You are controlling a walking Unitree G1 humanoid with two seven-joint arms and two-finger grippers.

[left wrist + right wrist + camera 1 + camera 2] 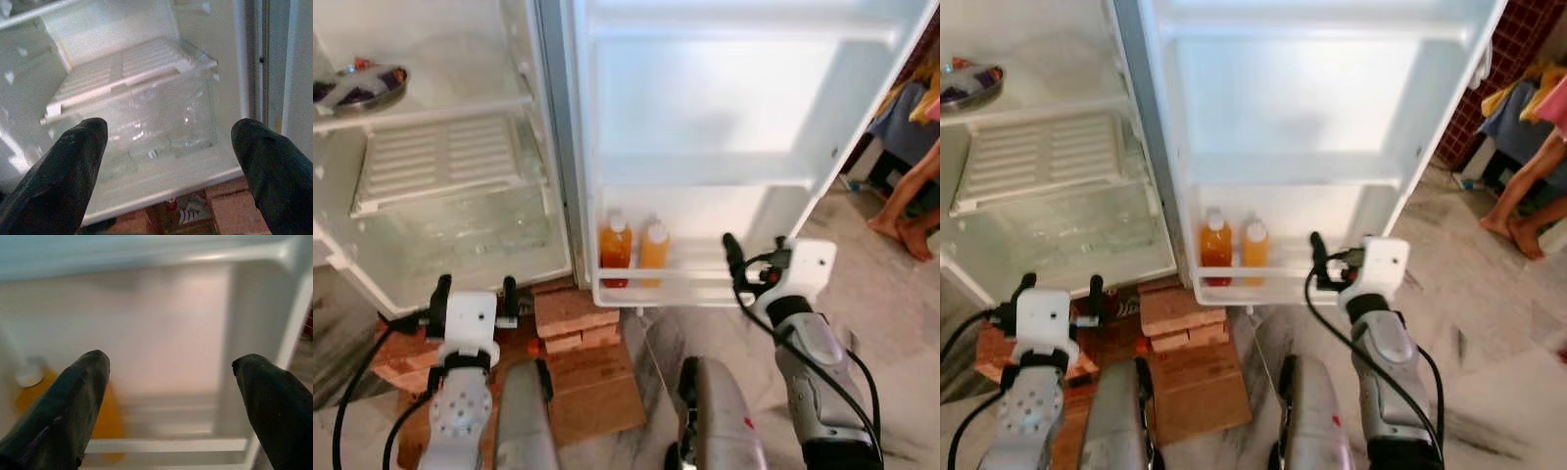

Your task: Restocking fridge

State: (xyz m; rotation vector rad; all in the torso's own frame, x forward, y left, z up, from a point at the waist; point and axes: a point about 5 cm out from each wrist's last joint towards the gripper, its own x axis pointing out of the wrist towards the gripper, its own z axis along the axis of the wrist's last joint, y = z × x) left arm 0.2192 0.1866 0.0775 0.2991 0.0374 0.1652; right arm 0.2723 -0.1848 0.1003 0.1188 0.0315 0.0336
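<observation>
- I can't read any words or labels; the two bottles have white caps and plain sides from here.
- The darker orange bottle (615,251) and the lighter orange bottle (654,247) stand upright side by side in the bottom door rack (705,286) of the open fridge door (724,108).
- My right gripper (754,253) is held up just in front of that rack, beside the bottles and not touching them.
- In the right wrist view its fingers (73,401) are spread wide apart and hold nothing.
- My left gripper (474,296) is held up low in front of the open fridge body, near the clear drawer (460,235).
- Its fingers (63,171) are also wide apart and hold nothing.
- Both silver arms reach forward from the bottom of the head views.
- Inside the fridge I see a white slatted cover (440,162) above the drawer, and a metal dish (362,86) on the shelf (460,108) above that.
- Red bricks (573,315) and a brown board (592,387) lie on the floor under the fridge.
- The floor (891,333) is pale marble.
- A person's bare legs and feet (906,220) are at the far right, near some hanging clothes (911,108).
</observation>
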